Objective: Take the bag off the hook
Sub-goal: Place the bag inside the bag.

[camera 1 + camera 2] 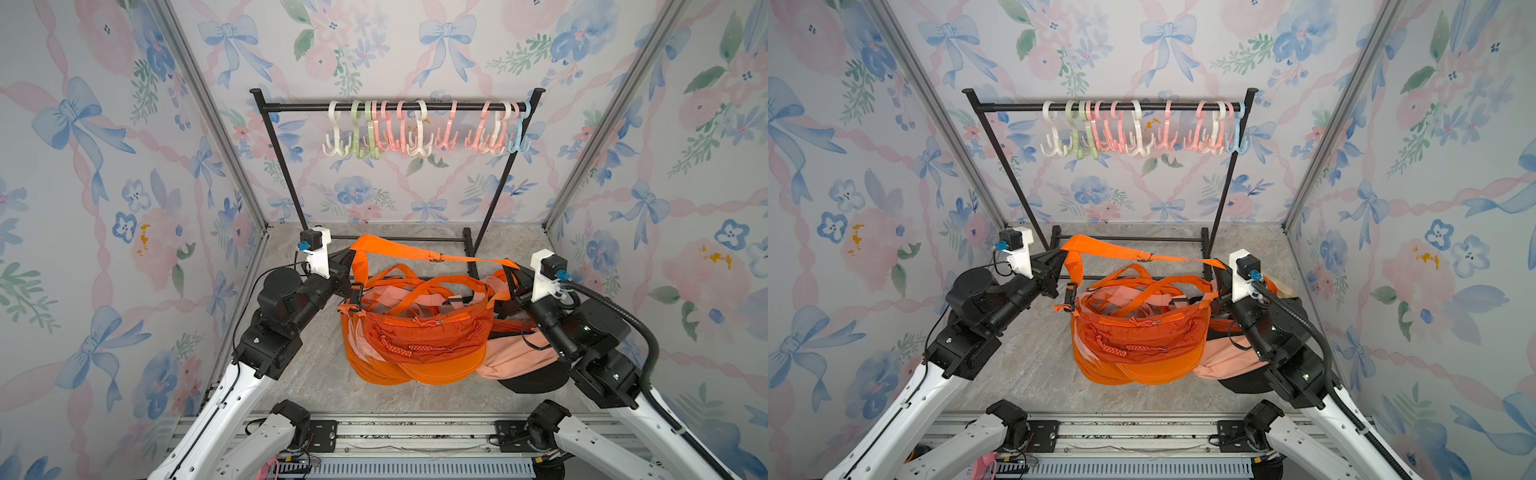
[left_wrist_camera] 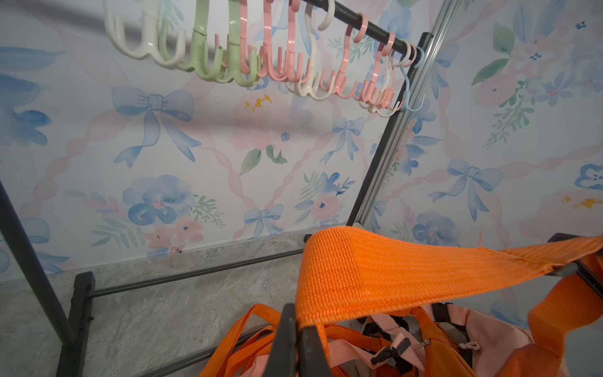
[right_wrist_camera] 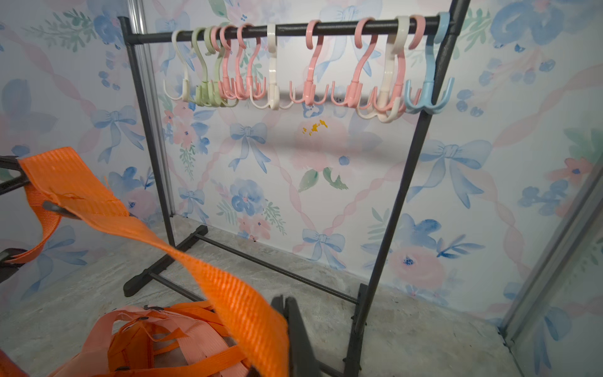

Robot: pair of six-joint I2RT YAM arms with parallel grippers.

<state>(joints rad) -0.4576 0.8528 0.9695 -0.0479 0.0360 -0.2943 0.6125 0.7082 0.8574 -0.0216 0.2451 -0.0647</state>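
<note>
At 6 o'clock from the rack (image 1: 390, 107), left gripper (image 1: 348, 259) & right gripper (image 1: 512, 269) clench the strap (image 1: 432, 253) w/ bag (image 1: 415, 332) slung below, off the hooks (image 1: 419, 129); risk: strap slips thru jaws or tangles w/ the pile (image 1: 519, 357) underneath.

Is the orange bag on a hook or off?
Off. Every hook on the rail is empty; the left end effector and right end effector grip its strap.
</note>
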